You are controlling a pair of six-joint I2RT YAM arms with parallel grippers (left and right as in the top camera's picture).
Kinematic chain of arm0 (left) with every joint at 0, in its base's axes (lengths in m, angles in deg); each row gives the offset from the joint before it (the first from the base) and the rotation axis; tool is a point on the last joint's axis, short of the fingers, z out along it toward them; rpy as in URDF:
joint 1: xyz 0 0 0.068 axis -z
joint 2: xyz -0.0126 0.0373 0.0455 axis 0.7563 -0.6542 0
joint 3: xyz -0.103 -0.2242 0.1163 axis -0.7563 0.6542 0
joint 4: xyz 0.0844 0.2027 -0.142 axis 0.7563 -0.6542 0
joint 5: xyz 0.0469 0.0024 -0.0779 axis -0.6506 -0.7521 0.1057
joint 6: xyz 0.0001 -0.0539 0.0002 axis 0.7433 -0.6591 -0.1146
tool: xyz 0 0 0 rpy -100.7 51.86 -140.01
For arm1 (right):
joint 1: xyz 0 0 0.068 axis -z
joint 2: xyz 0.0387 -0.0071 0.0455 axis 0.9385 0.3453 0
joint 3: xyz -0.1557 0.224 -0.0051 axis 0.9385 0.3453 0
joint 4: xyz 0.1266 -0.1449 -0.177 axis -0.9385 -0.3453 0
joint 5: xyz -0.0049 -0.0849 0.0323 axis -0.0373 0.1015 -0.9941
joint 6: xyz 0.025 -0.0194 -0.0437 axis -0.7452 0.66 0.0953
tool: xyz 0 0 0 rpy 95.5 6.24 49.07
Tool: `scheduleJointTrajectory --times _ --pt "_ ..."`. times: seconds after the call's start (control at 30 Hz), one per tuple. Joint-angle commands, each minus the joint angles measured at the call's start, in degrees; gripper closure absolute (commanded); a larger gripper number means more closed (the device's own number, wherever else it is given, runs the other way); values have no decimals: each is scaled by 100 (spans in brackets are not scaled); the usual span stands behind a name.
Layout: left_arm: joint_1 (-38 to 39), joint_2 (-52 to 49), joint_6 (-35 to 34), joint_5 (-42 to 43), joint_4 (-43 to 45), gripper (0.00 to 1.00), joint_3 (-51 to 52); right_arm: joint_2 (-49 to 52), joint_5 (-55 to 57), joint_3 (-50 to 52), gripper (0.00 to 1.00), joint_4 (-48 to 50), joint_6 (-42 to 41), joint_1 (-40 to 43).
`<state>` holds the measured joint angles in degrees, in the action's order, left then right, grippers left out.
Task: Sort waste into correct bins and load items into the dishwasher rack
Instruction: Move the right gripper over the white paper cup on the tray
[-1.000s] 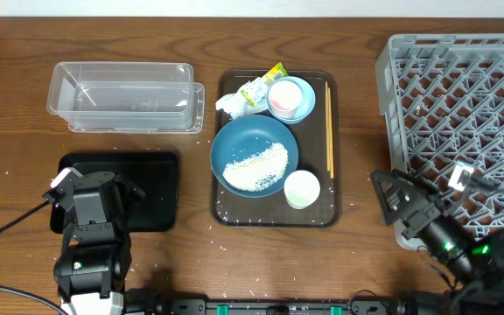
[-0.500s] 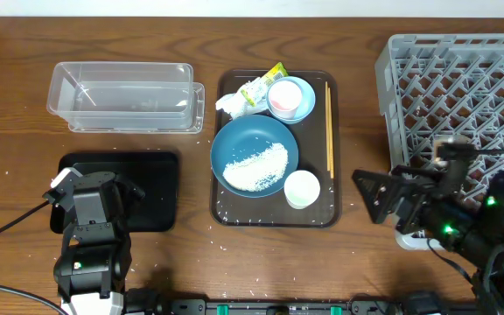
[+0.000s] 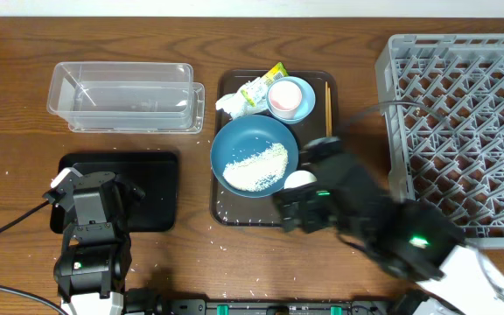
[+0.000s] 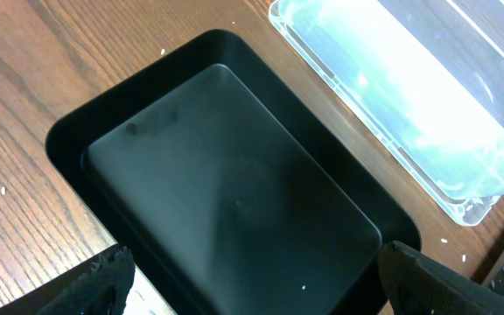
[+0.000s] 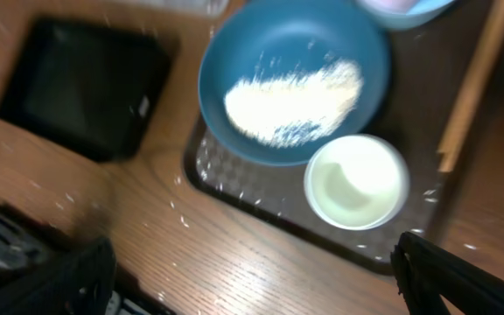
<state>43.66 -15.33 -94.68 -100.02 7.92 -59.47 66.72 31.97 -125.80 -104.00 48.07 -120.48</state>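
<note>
So, dishwasher rack: right end of the worktop.
brown tray: middle, carrying the dishes.
clear tub: left of it, with the black tray nearer the front.
dark-blue dish: on the brown tray, rice heaped inside.
left gripper: spread wide over the black tray, empty.
right gripper: spread wide too, near the white cup.
pink cup: in the light-blue bowl, wrapper and tissue just left, chopsticks right.

My worktop is dark brown wood with visible grain. On it sits a brown serving tray (rounded corners, raised rim). A pale wall borders the worktop's far edge.
</note>
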Motion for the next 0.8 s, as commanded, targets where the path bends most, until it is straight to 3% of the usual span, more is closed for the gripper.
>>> scheduleJointTrajectory --times 0.0,0.27,0.63,0.77 --pt "-24 0 -52 -33 -15 8 -105 560 566 -101 1 92 -262 -479" --pt "-24 0 -52 -33 -15 8 -105 1493 673 -623 1 -457 -258 -619" --pt "-24 0 -52 -33 -15 8 -105 1504 726 -702 1 -487 -238 -601" --pt "-24 0 -52 -33 -15 8 -105 1515 1252 -697 1 -466 -238 -597"
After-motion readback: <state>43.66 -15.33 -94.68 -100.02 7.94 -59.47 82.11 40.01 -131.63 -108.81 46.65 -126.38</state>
